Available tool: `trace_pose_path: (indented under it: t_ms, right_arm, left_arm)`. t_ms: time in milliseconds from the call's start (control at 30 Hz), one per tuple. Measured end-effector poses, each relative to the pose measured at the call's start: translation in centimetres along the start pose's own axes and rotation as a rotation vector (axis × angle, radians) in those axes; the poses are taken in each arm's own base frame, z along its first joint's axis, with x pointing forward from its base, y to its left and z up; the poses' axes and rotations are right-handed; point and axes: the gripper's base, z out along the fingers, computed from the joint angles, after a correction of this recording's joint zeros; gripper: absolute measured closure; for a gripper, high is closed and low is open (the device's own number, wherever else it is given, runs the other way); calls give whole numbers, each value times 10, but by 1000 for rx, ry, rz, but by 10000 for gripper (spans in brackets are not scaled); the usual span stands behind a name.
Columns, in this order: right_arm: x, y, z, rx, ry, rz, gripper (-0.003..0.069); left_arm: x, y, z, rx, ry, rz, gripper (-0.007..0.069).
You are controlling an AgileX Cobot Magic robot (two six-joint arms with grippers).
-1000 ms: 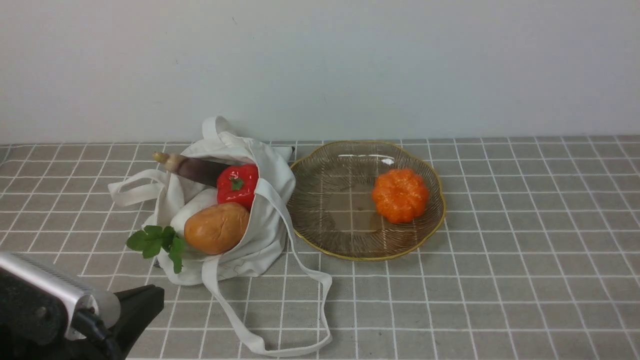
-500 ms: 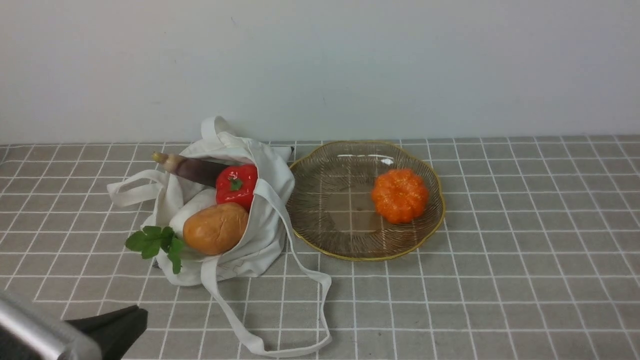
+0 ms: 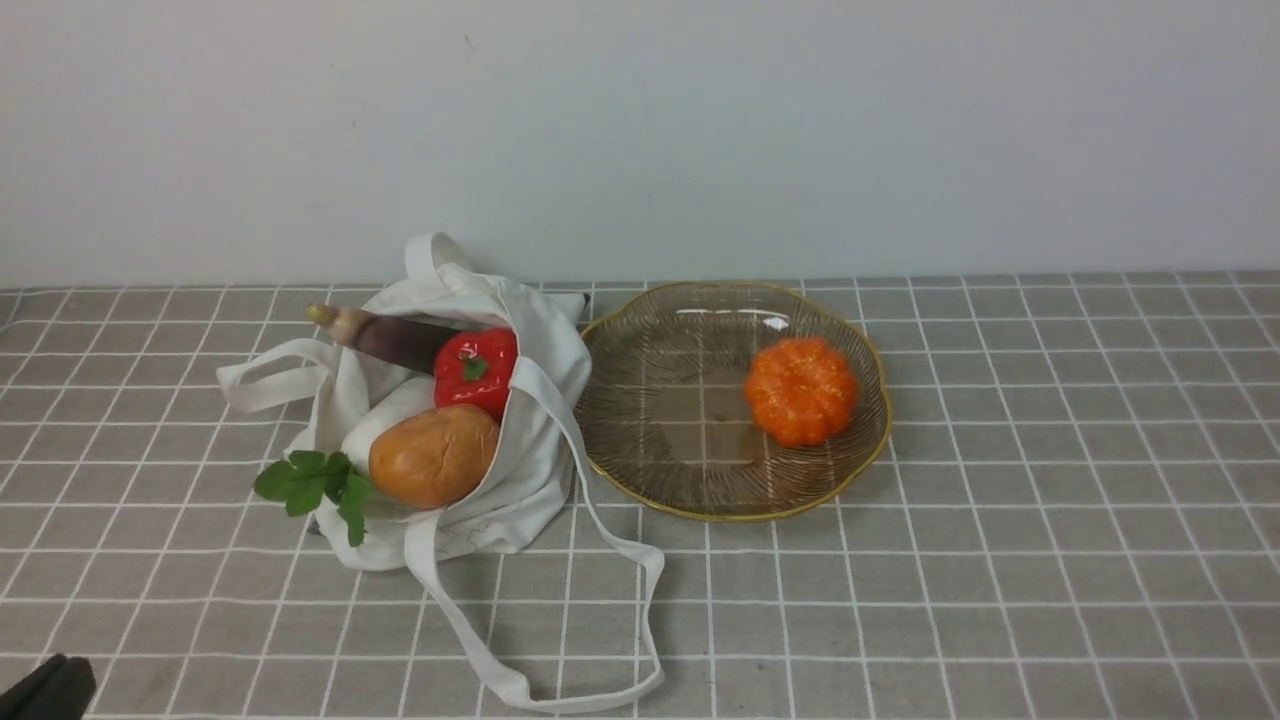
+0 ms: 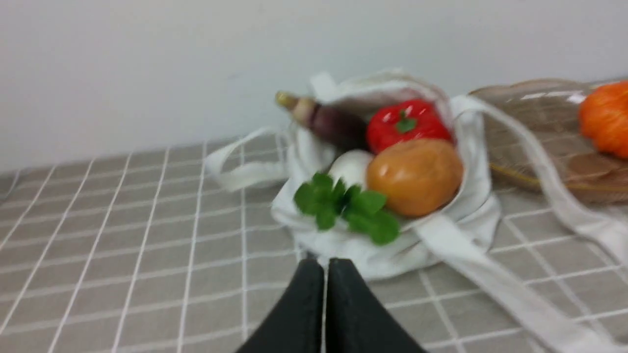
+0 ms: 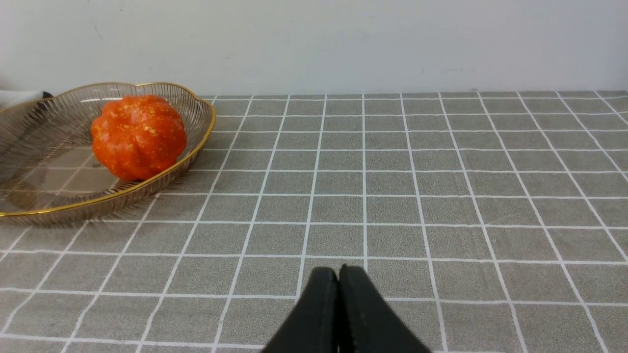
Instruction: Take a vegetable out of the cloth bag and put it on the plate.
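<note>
Fingers first: we've got both pairs pressed together with nothing between them, the left fingers (image 4: 324,294) held well above the tabletop (image 3: 1050,520) off to the front left of the cloth bag (image 3: 520,470), and the right fingers (image 5: 338,304) parked over bare checked cloth well off to the side of the plate (image 5: 196,132). From the front view we only catch a dark tip of the left arm at the bottom left corner, and the right arm doesn't show there. The pumpkin (image 3: 801,389) is sitting on the plate, on the side away from the bag, resting on the glass near the gold rim. The plate itself is just beside the bag, rim nearly touching the fabric. The bag is slumped open on its side and pretty stuffed: a tan potato (image 3: 434,455) up front, a glossy red pepper (image 3: 476,369) right behind it, a dark purple eggplant (image 3: 385,337) poking out toward the back left, something smooth and white (image 4: 349,167) tucked beside the potato, and a sprig of green leaves (image 3: 315,483) spilling out over the front edge. One long strap (image 3: 560,640) loops out across the tabletop toward us.
</note>
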Motion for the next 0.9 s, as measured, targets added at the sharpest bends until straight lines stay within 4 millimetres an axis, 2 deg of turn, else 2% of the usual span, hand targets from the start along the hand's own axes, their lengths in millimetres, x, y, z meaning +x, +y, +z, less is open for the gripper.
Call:
trace_pose_path:
  t_ms: [67, 433, 900]
  right_arm:
    - [0, 0, 0, 0, 0, 0, 674]
    - [0, 0, 0, 0, 0, 0, 674]
    - [0, 0, 0, 0, 0, 0, 674]
  left_arm:
    - [7, 1, 1, -16, 32, -5, 629]
    - [15, 3, 1, -64, 115, -20, 629]
    - [15, 4, 1, -74, 120, -21, 629]
